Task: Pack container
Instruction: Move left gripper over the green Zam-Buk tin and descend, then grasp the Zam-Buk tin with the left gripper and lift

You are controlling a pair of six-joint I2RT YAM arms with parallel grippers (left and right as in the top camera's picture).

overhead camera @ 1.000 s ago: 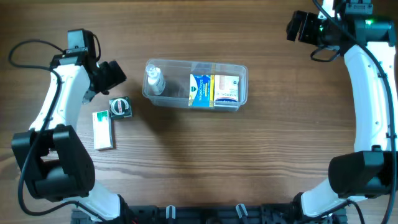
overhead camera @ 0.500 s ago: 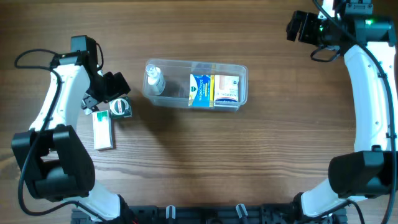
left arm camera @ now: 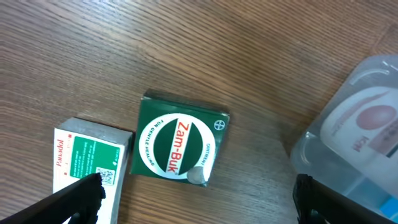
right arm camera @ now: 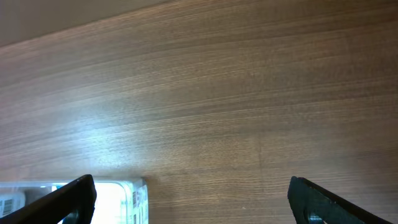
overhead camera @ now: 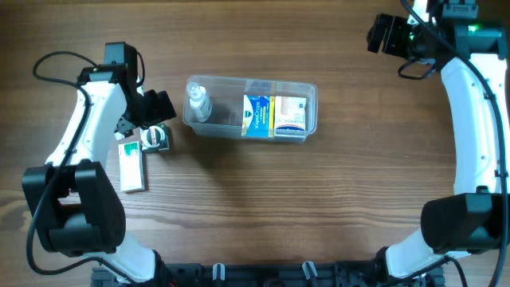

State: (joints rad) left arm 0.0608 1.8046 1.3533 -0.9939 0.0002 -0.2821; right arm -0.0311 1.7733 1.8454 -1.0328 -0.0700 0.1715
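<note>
The clear plastic container [overhead camera: 311, 94] sits at the table's middle, holding a small bottle [overhead camera: 198, 104], a blue box [overhead camera: 256, 116] and a white box [overhead camera: 289, 115]. Its rounded end shows in the left wrist view [left arm camera: 367, 118] and a corner shows in the right wrist view [right arm camera: 127, 199]. A green Zam-Buk box [overhead camera: 156, 138] [left arm camera: 179, 140] and a white and green box [overhead camera: 131, 165] [left arm camera: 87, 160] lie on the table left of it. My left gripper [overhead camera: 151, 110] [left arm camera: 198, 208] is open and empty just above the green box. My right gripper [overhead camera: 381, 35] [right arm camera: 189, 202] is open and empty at the far right.
The wooden table [overhead camera: 319, 207] surrounds everything. The white and green box lies close beside the green box, nearly touching its left edge. Black cables [overhead camera: 48, 68] loop beside the left arm.
My left gripper has moved right and toward the green Zam-Buk box, now just above it. The right arm has not moved.
</note>
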